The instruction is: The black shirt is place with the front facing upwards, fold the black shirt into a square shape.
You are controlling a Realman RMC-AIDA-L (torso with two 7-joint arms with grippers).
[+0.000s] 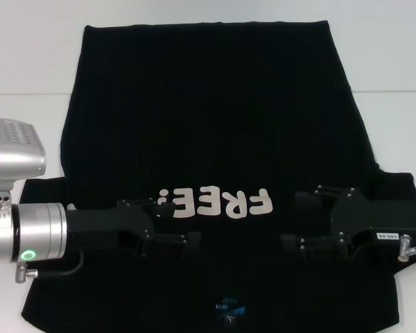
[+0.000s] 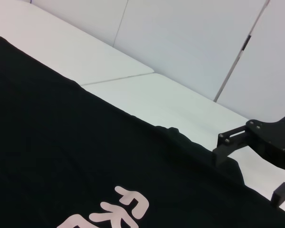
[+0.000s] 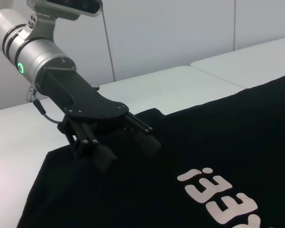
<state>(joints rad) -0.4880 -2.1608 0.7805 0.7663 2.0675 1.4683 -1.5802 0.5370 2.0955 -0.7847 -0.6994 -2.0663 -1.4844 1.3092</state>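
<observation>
Shirt: black shirt point(image 1: 215, 132) flat on white table point(image 1: 28, 62) | left gripper point(image 1: 184, 222) wide, lower left | right gripper point(image 1: 295, 218) wide, lower right

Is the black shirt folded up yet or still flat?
Flat and spread out. The black shirt lies open on the white table, its FREE! lettering showing, with no folds made.

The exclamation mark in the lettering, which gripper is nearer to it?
The left. The left gripper hangs over the shirt right beside the exclamation mark, jaws open. The right gripper is beyond the F, at the lettering's other end, jaws open too.
</observation>
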